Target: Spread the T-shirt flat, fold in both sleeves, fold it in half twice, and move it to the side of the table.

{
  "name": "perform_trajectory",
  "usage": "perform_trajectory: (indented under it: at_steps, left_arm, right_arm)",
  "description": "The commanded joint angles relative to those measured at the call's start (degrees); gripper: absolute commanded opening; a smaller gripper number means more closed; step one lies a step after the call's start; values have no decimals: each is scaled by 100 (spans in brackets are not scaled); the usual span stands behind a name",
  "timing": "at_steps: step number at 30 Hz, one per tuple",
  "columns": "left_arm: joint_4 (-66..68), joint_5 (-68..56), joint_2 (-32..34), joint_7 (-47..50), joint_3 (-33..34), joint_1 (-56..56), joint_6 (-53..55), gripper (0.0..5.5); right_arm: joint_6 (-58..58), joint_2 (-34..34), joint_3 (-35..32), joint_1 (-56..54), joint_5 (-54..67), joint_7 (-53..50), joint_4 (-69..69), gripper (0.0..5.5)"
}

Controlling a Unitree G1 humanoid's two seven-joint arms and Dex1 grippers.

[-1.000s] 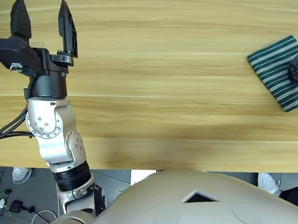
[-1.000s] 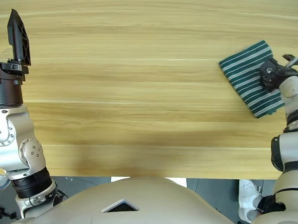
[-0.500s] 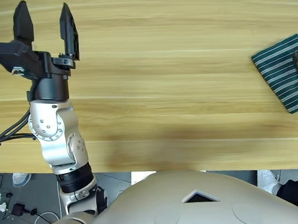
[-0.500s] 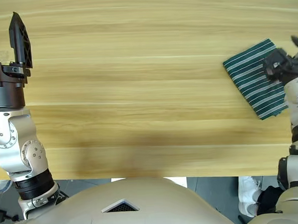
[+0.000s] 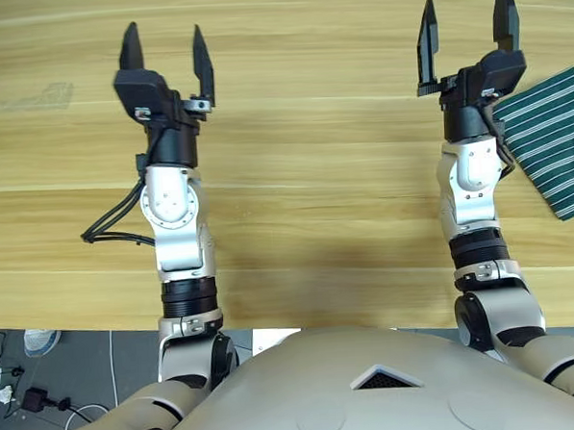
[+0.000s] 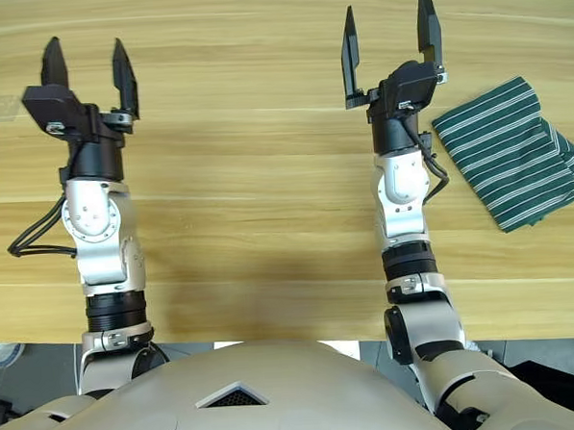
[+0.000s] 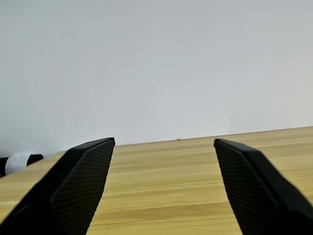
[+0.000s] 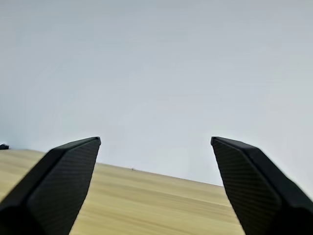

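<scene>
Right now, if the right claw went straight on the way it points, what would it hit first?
Nothing nearby: the right gripper points, open, over the light wooden table toward a plain pale wall, distance unclear. The folded green striped T-shirt lies off to its right.

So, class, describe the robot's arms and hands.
The left arm and right arm are silver-grey segments with black ribbed collars. The left hand and right hand are black, each with two tapering pointed fingers. Black cables loop off the left arm.

Bright even light, soft shadows on table (image 5: 314, 185)
</scene>
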Motion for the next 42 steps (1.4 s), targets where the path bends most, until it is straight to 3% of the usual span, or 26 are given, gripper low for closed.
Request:
perform_trajectory:
  at_steps: [1,42]
  left_arm:
    - [34,235,16,228,72,204,-442,377]
    - [363,206,3,269,-41,102,-735,377]
  right_arm:
    - [-104,153,-131,114,259,230,130,419]
    - [-68,383,-399,272,100,478,129,419]
